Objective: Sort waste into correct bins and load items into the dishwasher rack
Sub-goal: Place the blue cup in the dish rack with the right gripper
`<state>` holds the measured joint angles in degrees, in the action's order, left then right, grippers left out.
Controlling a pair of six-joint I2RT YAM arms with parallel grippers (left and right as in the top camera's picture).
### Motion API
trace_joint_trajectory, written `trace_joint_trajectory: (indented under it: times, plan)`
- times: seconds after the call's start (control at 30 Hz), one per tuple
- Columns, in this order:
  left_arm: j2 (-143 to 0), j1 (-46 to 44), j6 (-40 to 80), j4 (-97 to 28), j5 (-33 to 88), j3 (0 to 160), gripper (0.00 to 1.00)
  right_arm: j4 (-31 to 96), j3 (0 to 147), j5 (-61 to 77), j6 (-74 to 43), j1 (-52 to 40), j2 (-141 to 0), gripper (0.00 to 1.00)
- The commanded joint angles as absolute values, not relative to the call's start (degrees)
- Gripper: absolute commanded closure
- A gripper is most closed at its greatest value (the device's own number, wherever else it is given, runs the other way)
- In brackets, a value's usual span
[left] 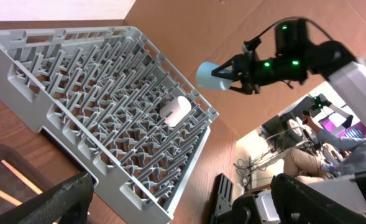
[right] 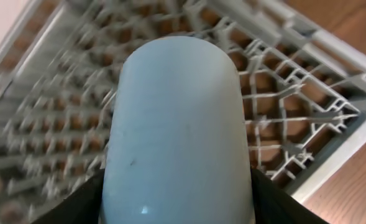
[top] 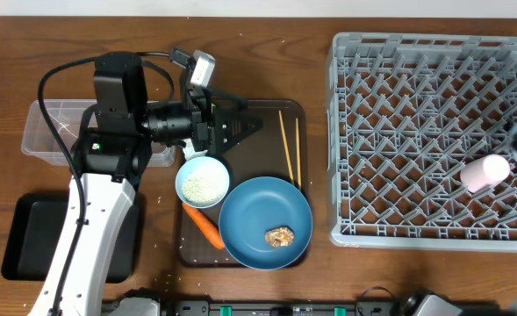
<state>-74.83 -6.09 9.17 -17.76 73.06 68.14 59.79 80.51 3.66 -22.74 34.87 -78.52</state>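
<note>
The grey dishwasher rack (top: pixel 434 140) fills the right of the table, and a pink cup (top: pixel 486 171) lies on its side inside it near the right wall. My right gripper (right: pixel 179 202) is shut on a light blue cup (right: pixel 179 130) and holds it above the rack (right: pixel 294 112). The left wrist view shows that cup (left: pixel 210 74) in the air over the rack's far side. My left gripper (top: pixel 245 123) hovers open and empty over the brown serving tray (top: pixel 267 112). On the tray lie chopsticks (top: pixel 286 145), a light blue bowl (top: pixel 203 182) of rice, a carrot (top: pixel 204 226) and a blue plate (top: pixel 265 221) with a brown lump (top: pixel 280 236).
A clear plastic tub (top: pixel 52 132) stands at the left, partly under my left arm. A shallow black tray (top: pixel 30 233) lies in front of it. Bare wooden table separates the serving tray from the rack.
</note>
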Motion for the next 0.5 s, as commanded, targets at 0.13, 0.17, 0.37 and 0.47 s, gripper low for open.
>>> trace_joint_trajectory:
  times: [0.13,0.17,0.37,0.47]
  plan:
    - [-74.11,-5.8,8.86,-17.74,72.95,68.69,0.08,58.28,80.55,2.13,-29.19,43.44,-86.74,0.49]
    - [-74.11,-5.8,8.86,-17.74,72.95,68.69,0.08,58.06,80.55,2.79,-29.74,44.34,-88.14,0.49]
    - [-74.11,-5.8,8.86,-17.76,72.79,68.69,0.08,54.13,80.55,10.7,-30.02,47.48,-95.42,0.49]
    - [-74.11,-5.8,8.86,-17.76,72.79,68.69,0.08,51.68,80.55,13.96,-30.0,47.83,-98.24,0.49]
